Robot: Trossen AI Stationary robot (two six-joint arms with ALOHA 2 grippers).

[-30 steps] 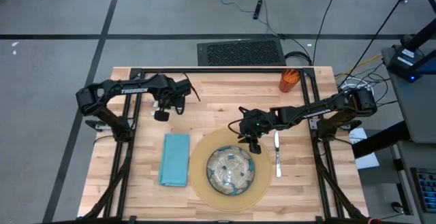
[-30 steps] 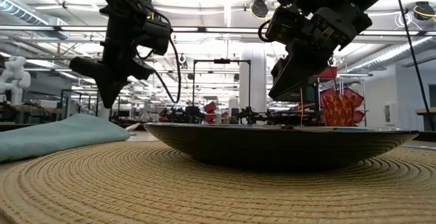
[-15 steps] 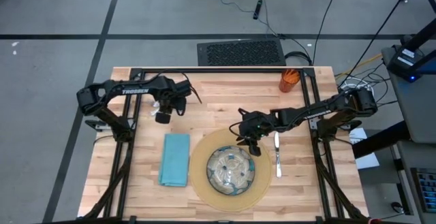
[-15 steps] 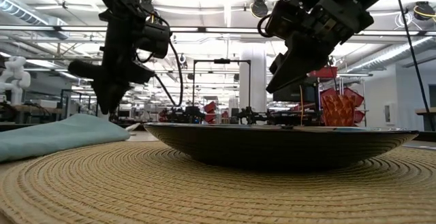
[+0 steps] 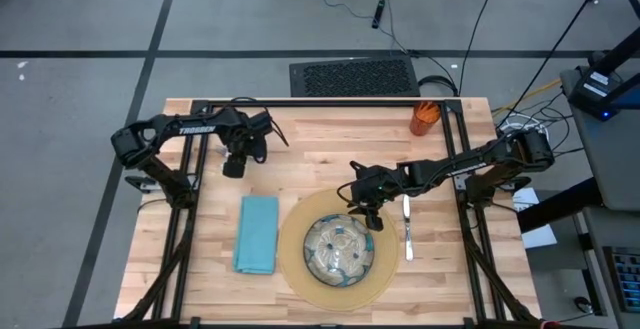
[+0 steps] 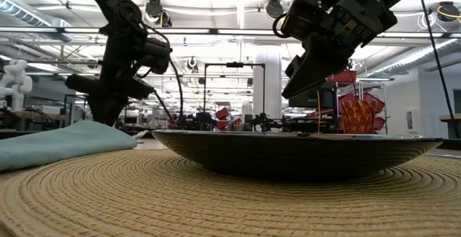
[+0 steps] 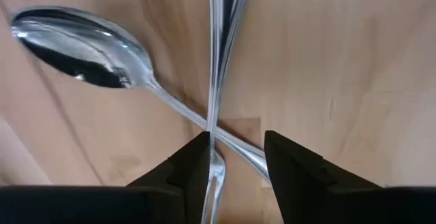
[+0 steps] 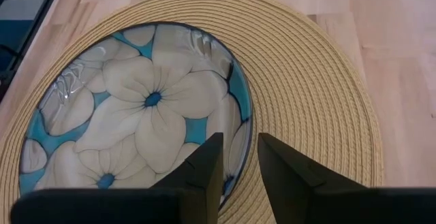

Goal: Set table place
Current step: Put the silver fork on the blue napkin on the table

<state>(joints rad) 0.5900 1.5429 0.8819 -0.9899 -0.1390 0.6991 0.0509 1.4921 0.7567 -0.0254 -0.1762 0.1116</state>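
Observation:
My left gripper (image 5: 233, 168) points straight down over the table's far left part and is open. In the left wrist view its fingers (image 7: 235, 159) stand on either side of the place where a silver fork (image 7: 216, 54) crosses over the handle of a silver spoon (image 7: 78, 47); both lie flat on the wood. The fork runs close along one finger (image 7: 194, 163); whether they touch I cannot tell. My right gripper (image 5: 367, 217) hangs slanted above the far rim of the flowered bowl (image 8: 136, 101), slightly open and empty. The bowl sits on the round tan mat (image 5: 296, 269).
A teal napkin (image 5: 257, 234) lies flat left of the mat. A knife (image 5: 407, 227) lies on the wood just right of the mat. An orange cup (image 5: 424, 119) stands at the far right corner. Black frame rails (image 5: 320, 101) border the table.
My left gripper has sunk toward the table and shifted a little toward the table's left edge, its tips now hidden behind the napkin in the low view. My right gripper has kept still above the bowl.

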